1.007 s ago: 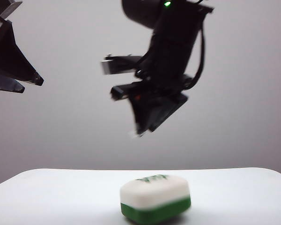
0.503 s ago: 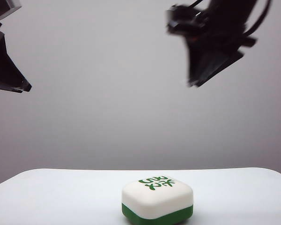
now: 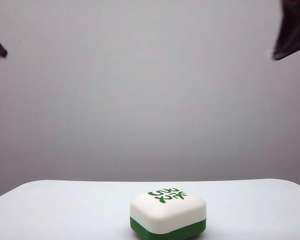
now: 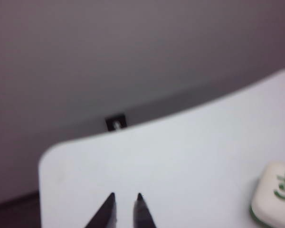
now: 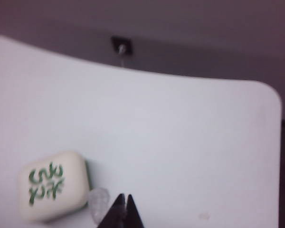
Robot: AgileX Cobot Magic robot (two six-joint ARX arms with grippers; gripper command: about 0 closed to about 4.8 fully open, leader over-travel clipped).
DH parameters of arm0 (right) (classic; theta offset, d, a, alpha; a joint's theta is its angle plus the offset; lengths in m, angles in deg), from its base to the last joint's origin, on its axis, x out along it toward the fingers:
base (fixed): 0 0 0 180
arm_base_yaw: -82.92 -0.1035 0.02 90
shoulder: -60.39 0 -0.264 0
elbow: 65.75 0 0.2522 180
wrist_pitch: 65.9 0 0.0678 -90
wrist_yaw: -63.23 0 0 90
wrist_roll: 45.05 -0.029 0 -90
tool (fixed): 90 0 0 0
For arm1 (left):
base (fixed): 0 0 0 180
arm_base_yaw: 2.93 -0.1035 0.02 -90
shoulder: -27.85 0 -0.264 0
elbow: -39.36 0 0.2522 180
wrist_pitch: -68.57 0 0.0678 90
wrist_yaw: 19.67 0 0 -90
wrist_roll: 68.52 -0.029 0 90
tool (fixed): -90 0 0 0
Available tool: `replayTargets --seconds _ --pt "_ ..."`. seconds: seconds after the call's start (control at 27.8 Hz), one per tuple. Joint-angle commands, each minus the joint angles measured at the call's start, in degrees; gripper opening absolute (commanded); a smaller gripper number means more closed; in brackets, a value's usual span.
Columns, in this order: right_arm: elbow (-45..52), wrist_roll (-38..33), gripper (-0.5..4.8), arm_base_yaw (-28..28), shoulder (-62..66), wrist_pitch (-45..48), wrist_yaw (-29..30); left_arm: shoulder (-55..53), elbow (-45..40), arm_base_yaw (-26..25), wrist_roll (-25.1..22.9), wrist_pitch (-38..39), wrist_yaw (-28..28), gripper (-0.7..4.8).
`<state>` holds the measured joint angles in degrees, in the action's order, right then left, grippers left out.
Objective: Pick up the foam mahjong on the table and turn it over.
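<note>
Jaws of the left gripper [image 4: 125, 202] stand slightly apart with nothing between them, high above the table [image 3: 65, 205] at the left edge of the exterior view. Near the table's front middle, the foam mahjong [image 3: 168, 214] rests alone, white marked face up, green half underneath. High at the right edge, the right gripper [image 5: 123, 202] hangs pressed together, empty.

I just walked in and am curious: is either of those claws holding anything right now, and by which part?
Nothing is held. The foam mahjong sits alone on the table, white face up. The left gripper and right gripper hang above it, empty.
</note>
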<state>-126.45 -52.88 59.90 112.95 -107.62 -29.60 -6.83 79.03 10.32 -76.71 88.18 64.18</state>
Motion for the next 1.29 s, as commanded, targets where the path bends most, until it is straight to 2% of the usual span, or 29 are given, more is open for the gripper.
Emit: replayTargets --seconds 0.04,0.18,0.22,0.32,0.47,0.65,0.79,1.01,1.29 --pt "2.95 -0.96 -0.06 2.84 -4.74 4.11 0.39 3.72 -0.87 -0.48 -1.55 -0.35 3.39 0.51" --pt "6.05 -0.96 -0.06 9.46 -10.75 6.32 5.49 9.05 -4.61 -1.77 -1.64 -0.37 9.64 0.48" --pt "6.91 -0.96 -0.05 12.9 -12.98 7.06 8.92 11.98 -6.25 -2.64 0.42 -0.48 9.97 0.47" --pt "8.68 -1.46 -0.06 17.68 -16.17 9.27 14.75 16.87 -8.57 -3.26 2.27 -0.74 9.99 0.12" --pt "11.89 -3.67 -0.06 20.17 -19.87 12.52 14.99 22.67 -11.02 -3.23 2.86 -0.77 10.03 0.12" --pt "17.7 -7.69 -0.06 19.1 -24.44 19.56 14.19 29.57 -13.77 -3.26 5.68 -0.59 10.01 0.12" --pt "22.69 -9.84 -0.06 16.76 -29.03 21.7 8.85 34.36 -15.65 -3.28 6.08 0.7 10.03 0.12" --pt "32.92 -10.25 -0.06 9.86 -38.18 25.94 0.31 34.64 -17.64 -3.23 6.08 2.05 9.99 0.12" --pt "40.3 -9.44 -0.06 8.72 -41.88 29.27 -0.11 34.64 -19.89 -3.23 6.08 1.79 9.97 0.13"
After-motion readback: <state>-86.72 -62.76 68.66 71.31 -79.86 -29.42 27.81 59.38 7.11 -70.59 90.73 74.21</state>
